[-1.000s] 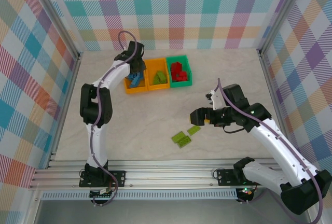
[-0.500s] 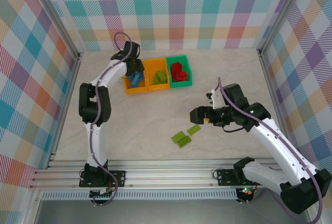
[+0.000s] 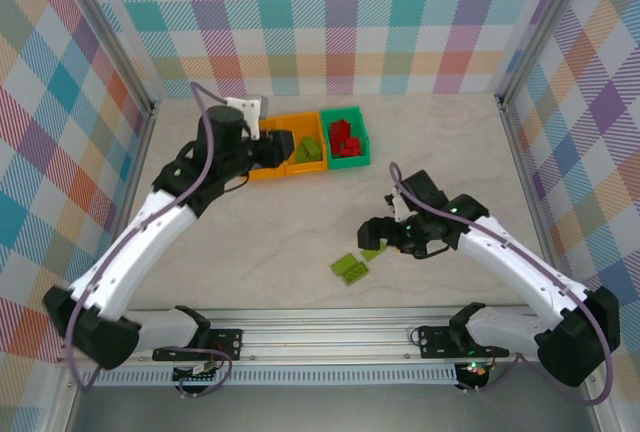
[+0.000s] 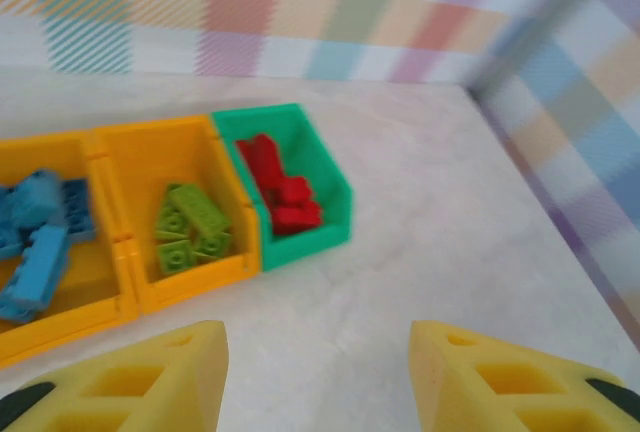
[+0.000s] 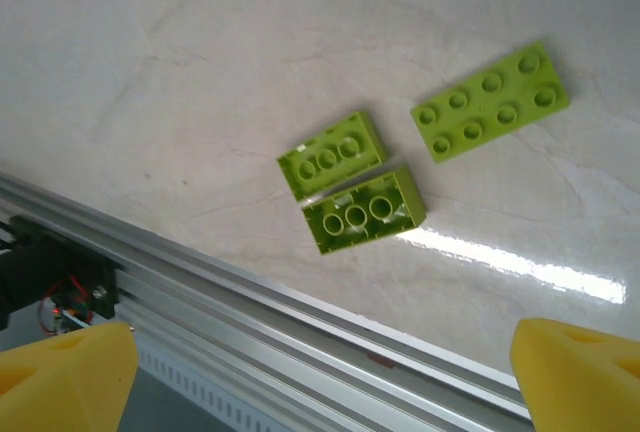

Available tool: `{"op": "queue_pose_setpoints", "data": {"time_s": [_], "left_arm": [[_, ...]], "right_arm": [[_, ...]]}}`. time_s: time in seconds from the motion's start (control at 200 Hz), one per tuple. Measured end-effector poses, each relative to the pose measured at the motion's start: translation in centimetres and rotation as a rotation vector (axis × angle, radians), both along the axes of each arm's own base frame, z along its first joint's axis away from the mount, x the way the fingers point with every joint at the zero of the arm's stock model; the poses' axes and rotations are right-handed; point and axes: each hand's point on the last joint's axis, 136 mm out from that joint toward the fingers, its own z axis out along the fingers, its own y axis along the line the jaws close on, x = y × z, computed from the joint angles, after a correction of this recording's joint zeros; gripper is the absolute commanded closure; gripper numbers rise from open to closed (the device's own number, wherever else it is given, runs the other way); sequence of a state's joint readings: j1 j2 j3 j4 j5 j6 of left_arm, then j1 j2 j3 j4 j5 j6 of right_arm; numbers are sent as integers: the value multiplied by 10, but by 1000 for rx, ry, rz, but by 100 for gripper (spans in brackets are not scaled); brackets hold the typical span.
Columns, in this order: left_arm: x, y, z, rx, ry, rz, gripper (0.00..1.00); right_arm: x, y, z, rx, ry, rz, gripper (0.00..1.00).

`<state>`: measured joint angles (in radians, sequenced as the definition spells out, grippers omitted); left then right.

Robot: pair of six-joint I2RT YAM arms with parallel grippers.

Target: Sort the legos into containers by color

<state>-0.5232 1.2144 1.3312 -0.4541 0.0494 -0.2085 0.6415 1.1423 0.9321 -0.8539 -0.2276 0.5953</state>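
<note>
I can read no writing, number, brand or sign anywhere here. The studs on the lime green bricks (image 5: 362,208) lying on the table are too small and soft to make out any lettering, and the walls of the bins (image 4: 190,277) show me no label I can read.

Three lime legos (image 5: 363,209) lying loose, two adjacent; blue, lime, red legos sorted in joined bins (image 4: 190,277)
</note>
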Motion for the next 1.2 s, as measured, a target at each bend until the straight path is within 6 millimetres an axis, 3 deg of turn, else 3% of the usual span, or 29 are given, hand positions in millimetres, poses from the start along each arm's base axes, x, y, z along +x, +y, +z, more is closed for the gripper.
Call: {"op": "queue_pose_setpoints", "data": {"time_s": [0.075,0.18,0.335,0.45,0.565,0.825,0.975,1.065,1.2], "left_arm": [[-31,-5,5,52,-62,-141,32],[-87,-18,-10,157,-136,-452,20],[-180,-21,-69,315,-240,-922,7],[-218,-11,-115,393,-281,-1136,4],[-231,-5,-147,444,-274,-1248,2],[-226,4,-200,587,-241,-1347,0],[-229,5,-201,596,-309,-1350,0],[-231,2,-196,578,-350,-1353,0],[-234,-5,-190,526,-384,-1373,0]], "right_arm": [[-11,5,-19,-53,48,-18,3],[-28,12,-46,-127,123,-95,2],[-46,10,-68,-190,209,-273,0],[-46,10,-78,-211,258,-418,1],[-44,12,-94,-259,317,-521,1],[-31,32,-113,-269,351,-597,5],[-25,38,-112,-240,346,-617,13],[-24,38,-114,-243,351,-640,31],[-28,34,-127,-289,377,-669,44]]}}
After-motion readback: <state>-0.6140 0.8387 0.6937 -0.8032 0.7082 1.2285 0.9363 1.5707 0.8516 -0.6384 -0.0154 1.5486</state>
